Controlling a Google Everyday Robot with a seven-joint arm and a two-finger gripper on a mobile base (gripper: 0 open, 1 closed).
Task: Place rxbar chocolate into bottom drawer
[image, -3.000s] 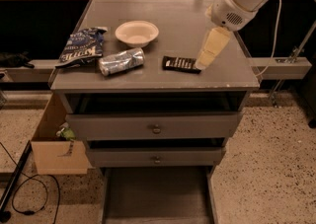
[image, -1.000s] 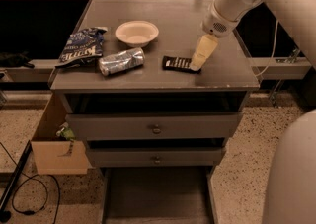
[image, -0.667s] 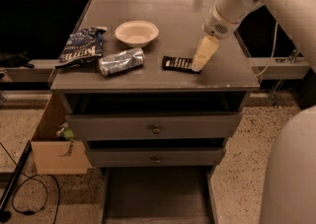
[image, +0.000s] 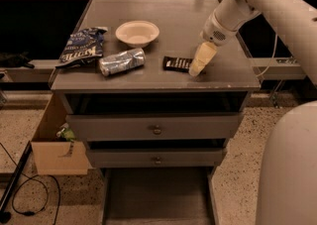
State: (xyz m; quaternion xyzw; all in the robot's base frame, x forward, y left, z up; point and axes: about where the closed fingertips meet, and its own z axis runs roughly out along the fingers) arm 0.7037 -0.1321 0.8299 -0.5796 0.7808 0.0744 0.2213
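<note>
The rxbar chocolate (image: 178, 63), a small flat black wrapper with white lettering, lies on the grey cabinet top (image: 223, 75) near its front right. My gripper (image: 196, 70) hangs from the white arm with its pale tips down at the bar's right end, touching or just over it. The bottom drawer (image: 157, 200) is pulled out at the foot of the cabinet, a shallow grey tray with nothing in it.
A crushed silver can (image: 121, 62), a white bowl (image: 137, 33) and a blue-and-white chip bag (image: 82, 45) lie left of the bar. Two drawers with round knobs (image: 156, 130) sit above the bottom one. A cardboard box (image: 55, 142) stands at the left; cables lie on the floor.
The gripper has come down and slightly left toward the bar's right end since three seconds ago. The bar, can, bowl and bag have not moved.
</note>
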